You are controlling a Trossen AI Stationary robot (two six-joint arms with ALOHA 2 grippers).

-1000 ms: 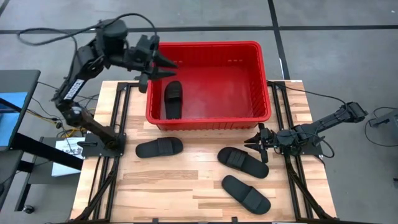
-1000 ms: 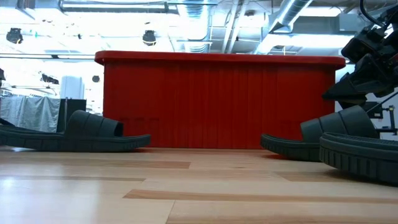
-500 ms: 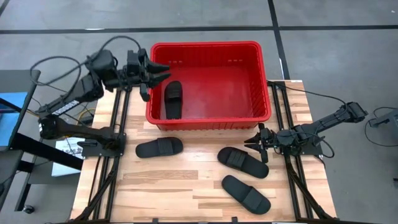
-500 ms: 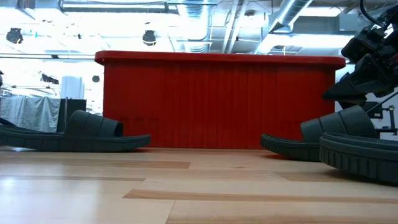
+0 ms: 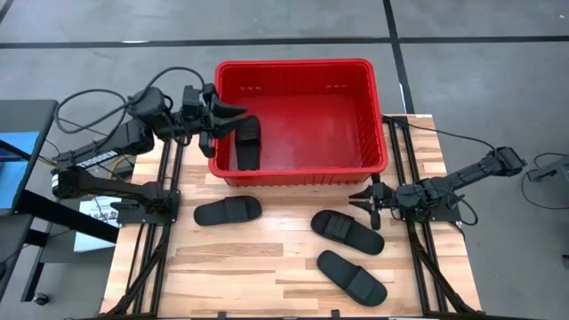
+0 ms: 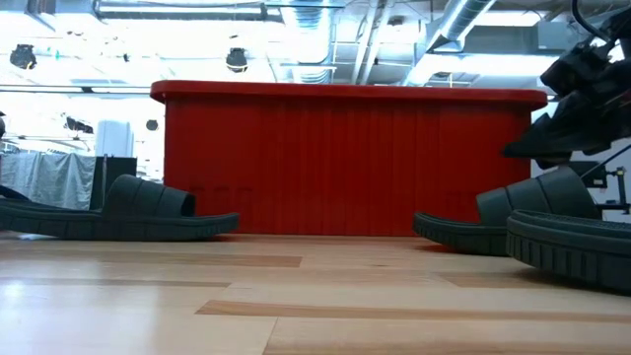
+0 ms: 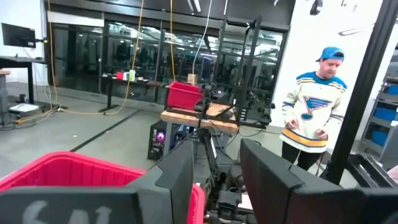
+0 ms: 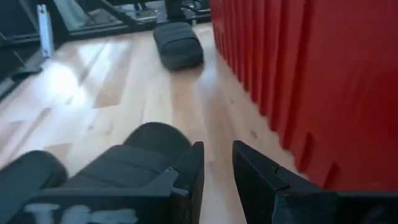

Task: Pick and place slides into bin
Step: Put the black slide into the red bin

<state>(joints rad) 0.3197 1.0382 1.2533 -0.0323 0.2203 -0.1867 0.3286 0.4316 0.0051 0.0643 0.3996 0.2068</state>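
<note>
Black, light, flexible slides (image 5: 348,231): three on table at 6 o'clock of bin (image 5: 373,133), one inside; grasp across strap band; left gripper (image 5: 229,117) open, right gripper (image 5: 363,197) parted, empty.

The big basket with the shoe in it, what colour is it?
The basket is bright red, plainest in the high view; the shoe inside is black.

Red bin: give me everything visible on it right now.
The bin is a large bright red rectangular plastic basket with ribbed walls and a thick rim, upright at the table's far edge. One black slide lies inside near its left wall. The open left gripper hangs at the left rim. Three more slides lie outside on the table.
</note>
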